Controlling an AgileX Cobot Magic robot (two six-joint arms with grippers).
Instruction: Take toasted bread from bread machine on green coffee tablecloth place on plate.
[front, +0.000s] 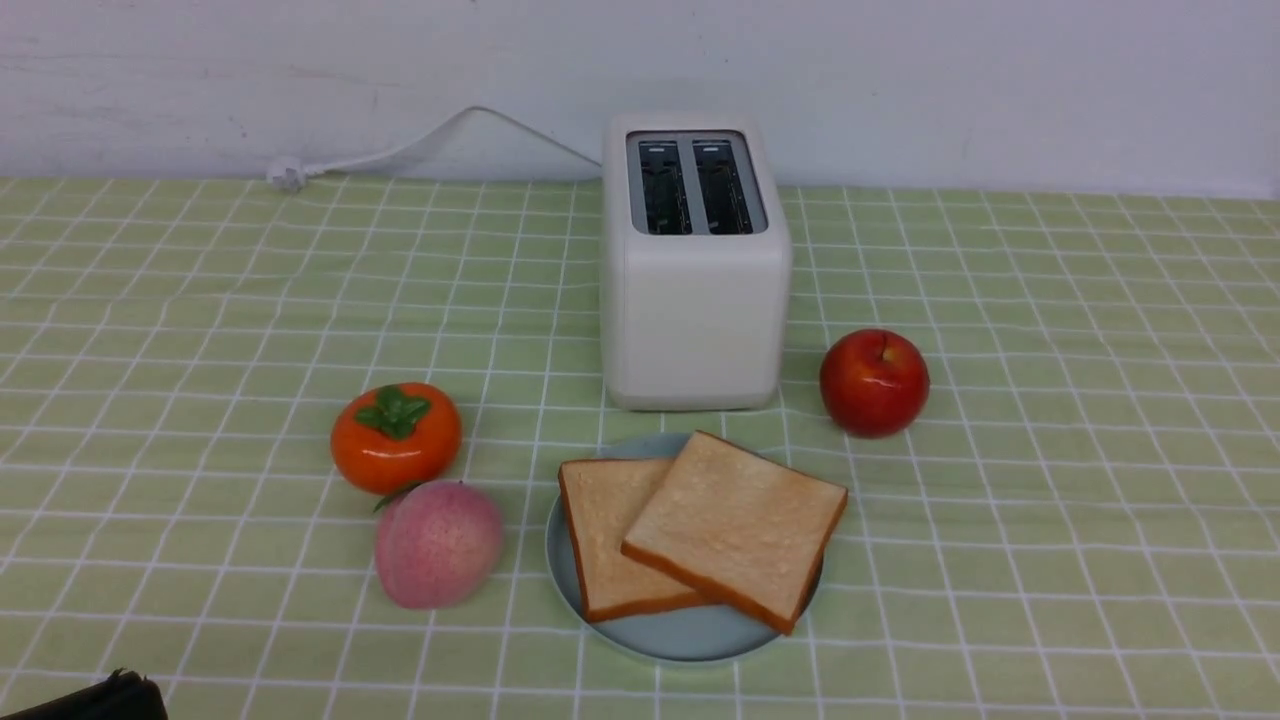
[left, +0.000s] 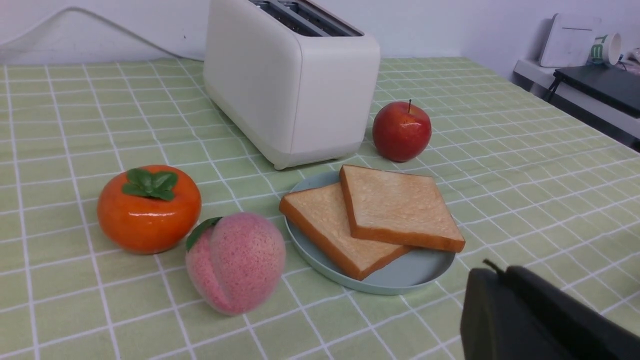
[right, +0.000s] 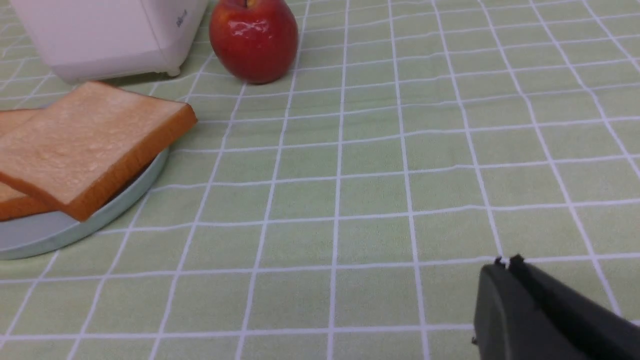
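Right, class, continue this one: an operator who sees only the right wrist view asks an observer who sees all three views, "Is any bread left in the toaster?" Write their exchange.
Observer: No. In the front view both top slots of the bread machine are dark and empty.
Operator: I see the plate's edge and an apple. Is anything on the plate's other side?
Observer: Yes. On the robot's left of the plate sit an orange persimmon and, nearer the robot, a pink peach.
Operator: Is the toaster plugged in?
Observer: No. Its white cord ends in a plug lying loose on the cloth.
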